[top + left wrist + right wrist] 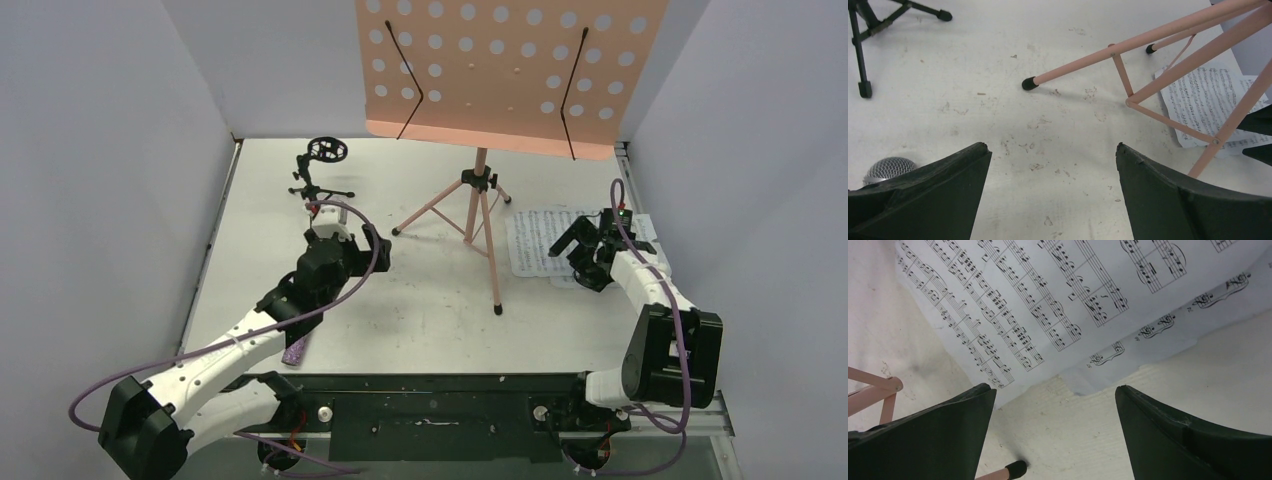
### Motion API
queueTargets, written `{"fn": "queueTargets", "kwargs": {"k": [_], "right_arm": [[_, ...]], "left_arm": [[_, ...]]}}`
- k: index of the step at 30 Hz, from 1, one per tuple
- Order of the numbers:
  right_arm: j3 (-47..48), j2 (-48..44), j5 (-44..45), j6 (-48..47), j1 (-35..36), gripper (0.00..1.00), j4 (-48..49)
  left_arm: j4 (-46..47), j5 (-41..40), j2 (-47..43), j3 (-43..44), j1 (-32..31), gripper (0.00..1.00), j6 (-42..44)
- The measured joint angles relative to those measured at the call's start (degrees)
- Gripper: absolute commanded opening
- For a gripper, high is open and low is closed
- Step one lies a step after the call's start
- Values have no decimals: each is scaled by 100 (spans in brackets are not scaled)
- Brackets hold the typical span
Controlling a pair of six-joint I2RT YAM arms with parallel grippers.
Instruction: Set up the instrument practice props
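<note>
The purple microphone is lying flat beneath the left arm, long axis running near-to-far, mesh head pointing away, while the left gripper and right gripper are both hanging spread, empty.

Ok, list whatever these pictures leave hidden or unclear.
- Mic: top view, left arm covers all but the handle's end; left wrist view, a finger hides all but the mesh head.
- Music stand: top view, frame edge cuts off the desk's top.
- Sheets: top view, right gripper covers part; page count unclear.
- Mic stand: left wrist view, ring out of frame.
</note>
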Motion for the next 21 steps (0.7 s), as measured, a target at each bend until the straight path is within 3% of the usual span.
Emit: {"fn": "queueTargets", "kwargs": {"k": [13, 21], "right_arm": [[-385, -70, -522, 345, -595, 95, 46], [-490, 153, -741, 262, -1342, 97, 332]], "left_arm": [[146, 494, -540, -785, 623, 96, -1698], [188, 728, -697, -881, 739, 96, -2127]]}}
